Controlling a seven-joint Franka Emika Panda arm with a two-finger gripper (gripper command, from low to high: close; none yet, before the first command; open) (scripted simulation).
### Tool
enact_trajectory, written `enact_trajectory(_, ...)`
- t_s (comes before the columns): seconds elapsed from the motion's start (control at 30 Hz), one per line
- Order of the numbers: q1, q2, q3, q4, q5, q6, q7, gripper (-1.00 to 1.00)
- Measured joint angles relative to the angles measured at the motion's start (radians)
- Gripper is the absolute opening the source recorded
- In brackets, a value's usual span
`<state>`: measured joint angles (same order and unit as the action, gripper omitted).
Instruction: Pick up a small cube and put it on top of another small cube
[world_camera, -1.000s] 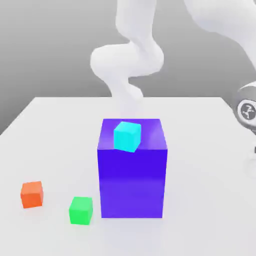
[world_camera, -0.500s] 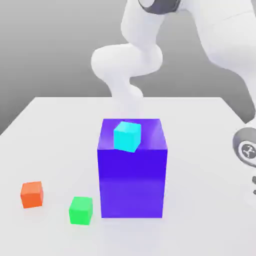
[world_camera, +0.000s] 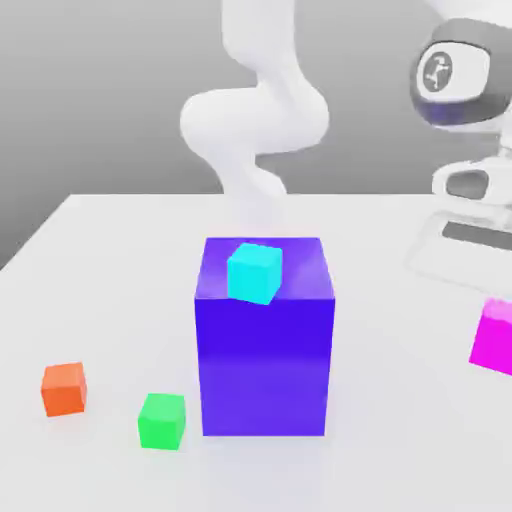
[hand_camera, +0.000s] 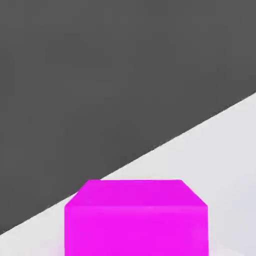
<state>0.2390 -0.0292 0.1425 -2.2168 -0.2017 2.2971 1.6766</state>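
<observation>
small cube: plain bright magenta, at exterior view's right edge | gripper: closed, grasp unclear

No readable text, number or brand stands on anything here. The only mark is a small white emblem on the dark round cap of the white robot arm's wrist; its form cannot be made out.

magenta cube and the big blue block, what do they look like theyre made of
Magenta cube: flat, uniform colour, no grain or highlight; probably matte plastic, though a render leaves that open. Big blue block: smooth, with a soft sheen on its top face; looks like glossier plastic.
</observation>
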Motion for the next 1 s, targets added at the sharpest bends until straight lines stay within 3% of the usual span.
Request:
enact_trajectory(0.5,-0.078,-0.339,-0.263,-0.158,-0.034,-0.119,-0.946,-1.00)
enact_trajectory(1.0,-0.098,-0.379,-0.586,-0.333,-0.118,-0.022,-1.831,-1.00)
